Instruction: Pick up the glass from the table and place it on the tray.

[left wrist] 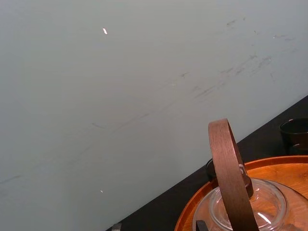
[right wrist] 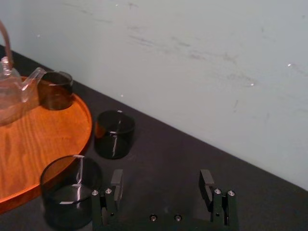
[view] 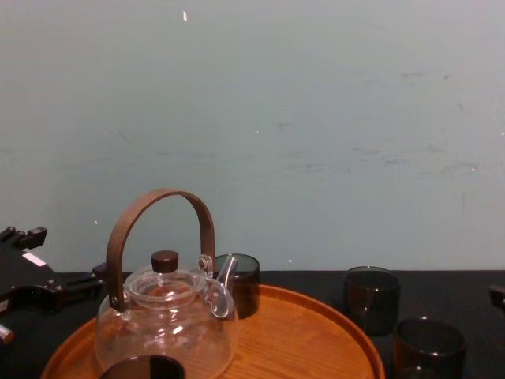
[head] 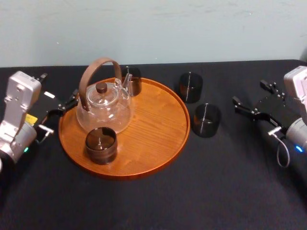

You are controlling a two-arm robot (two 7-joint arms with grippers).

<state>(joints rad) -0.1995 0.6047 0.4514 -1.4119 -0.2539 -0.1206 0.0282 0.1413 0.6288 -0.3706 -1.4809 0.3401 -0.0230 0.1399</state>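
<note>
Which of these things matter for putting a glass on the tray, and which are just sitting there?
In the job: far glass, near glass, both on the table; tray; right gripper, open by the near glass.
Just there: teapot; front glass and back glass already on the tray; left gripper, parked left of the tray.

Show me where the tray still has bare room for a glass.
The right half of the tray is bare, from the teapot to the rim beside the near table glass. The left is crowded: teapot, front glass, back glass.
</note>
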